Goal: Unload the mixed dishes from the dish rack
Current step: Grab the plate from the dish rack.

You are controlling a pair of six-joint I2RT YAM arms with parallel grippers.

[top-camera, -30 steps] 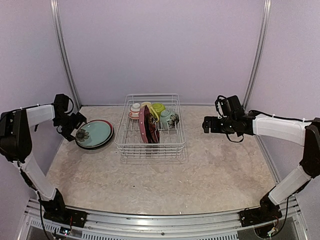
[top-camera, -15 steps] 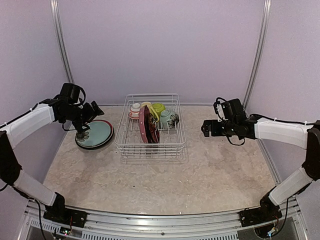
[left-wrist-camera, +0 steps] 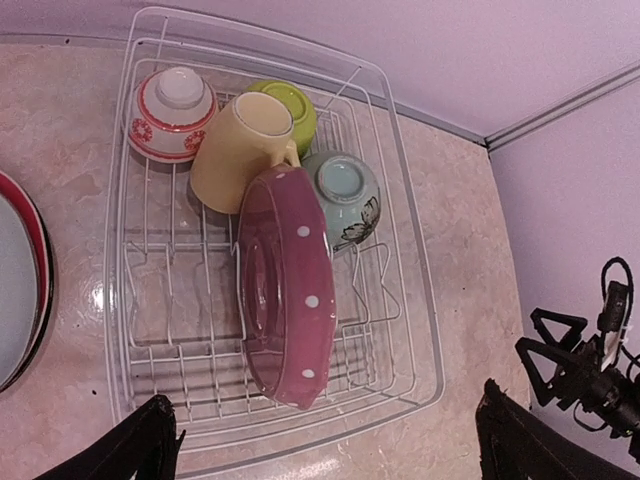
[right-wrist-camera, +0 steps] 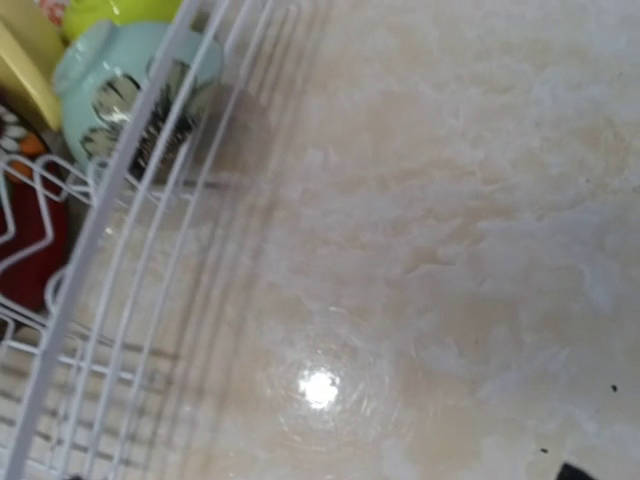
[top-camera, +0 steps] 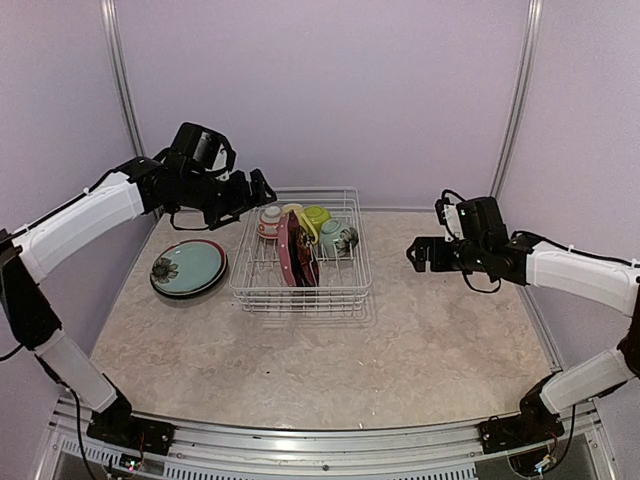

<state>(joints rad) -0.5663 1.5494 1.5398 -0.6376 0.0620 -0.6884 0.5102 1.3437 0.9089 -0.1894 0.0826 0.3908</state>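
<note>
The white wire dish rack (top-camera: 300,296) stands mid-table. In it a pink dotted plate (left-wrist-camera: 285,270) stands on edge, with a pale yellow mug (left-wrist-camera: 240,150), a lime green bowl (left-wrist-camera: 290,105), a pale green bowl (left-wrist-camera: 340,190) and a pinkish bowl (left-wrist-camera: 170,105) behind it. The inside of the dotted plate is dark red. A teal-and-red plate (top-camera: 188,268) lies flat on the table left of the rack. My left gripper (top-camera: 258,190) hovers open and empty above the rack's back left corner. My right gripper (top-camera: 414,252) hangs right of the rack, open and empty.
The rack's right wall (right-wrist-camera: 100,230) and the pale green bowl (right-wrist-camera: 120,80) fill the left of the right wrist view. Bare marbled tabletop (top-camera: 330,370) lies in front of the rack. Purple walls close in the back and sides.
My left arm has lifted off the teal-and-red plate, which stays on the table, and swung up and right to above the rack. The right arm has barely shifted.
</note>
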